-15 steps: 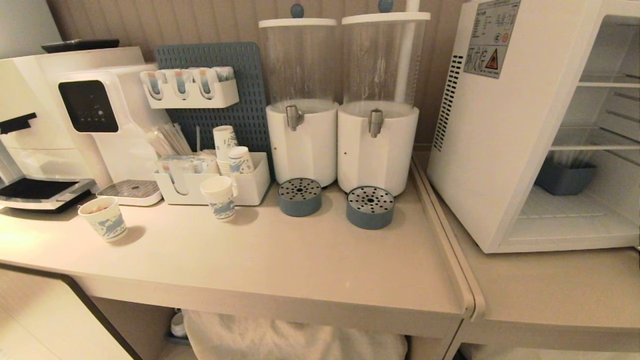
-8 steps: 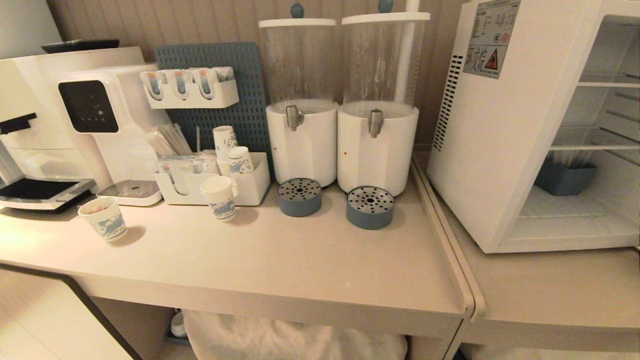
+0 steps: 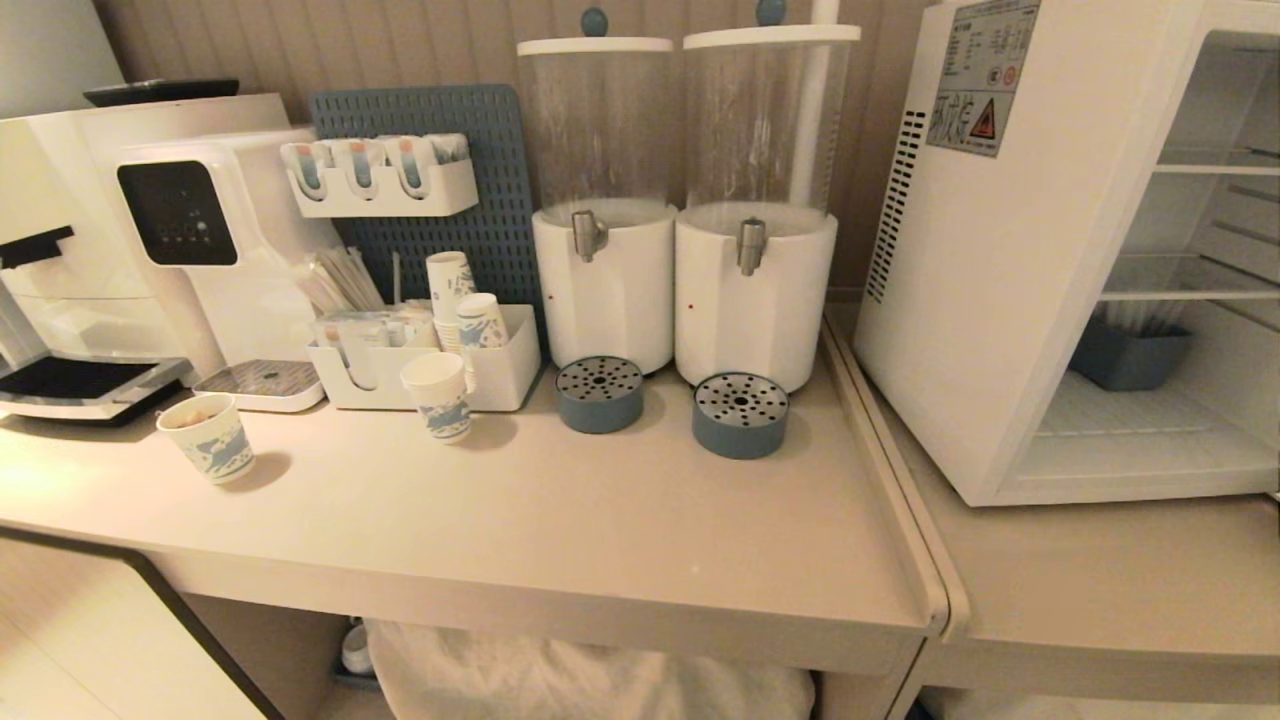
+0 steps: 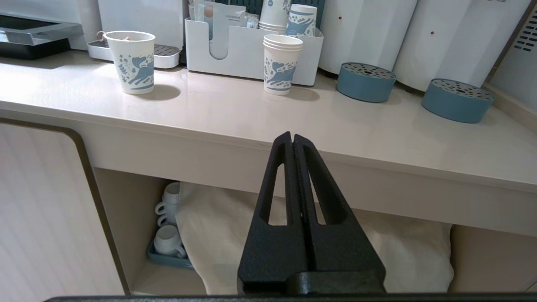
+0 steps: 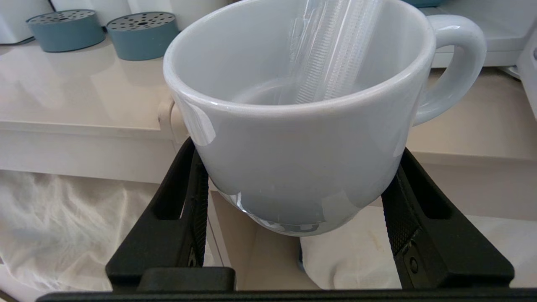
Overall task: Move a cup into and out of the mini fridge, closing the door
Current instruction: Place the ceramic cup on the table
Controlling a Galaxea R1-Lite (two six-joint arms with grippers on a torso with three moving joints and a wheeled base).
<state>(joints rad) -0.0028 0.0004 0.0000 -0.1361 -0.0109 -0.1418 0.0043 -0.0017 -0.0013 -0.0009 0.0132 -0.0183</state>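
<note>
White squat ceramic mug (image 5: 293,138) clamped in my right claw (image 5: 293,201), below counter edge | white boxy mini fridge (image 3: 1010,250) stands open, no mug inside | left claw (image 4: 293,140) pinched empty | placing, retrieving, door-closing remain

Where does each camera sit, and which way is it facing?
Head: high, looking down at the counter and open mini fridge; no arms show.
Left wrist: just above counter height, facing its edge; shut left gripper.
Right wrist: low, facing the counter; right gripper holding the cup.
Shared: the blue drip trays.
</note>
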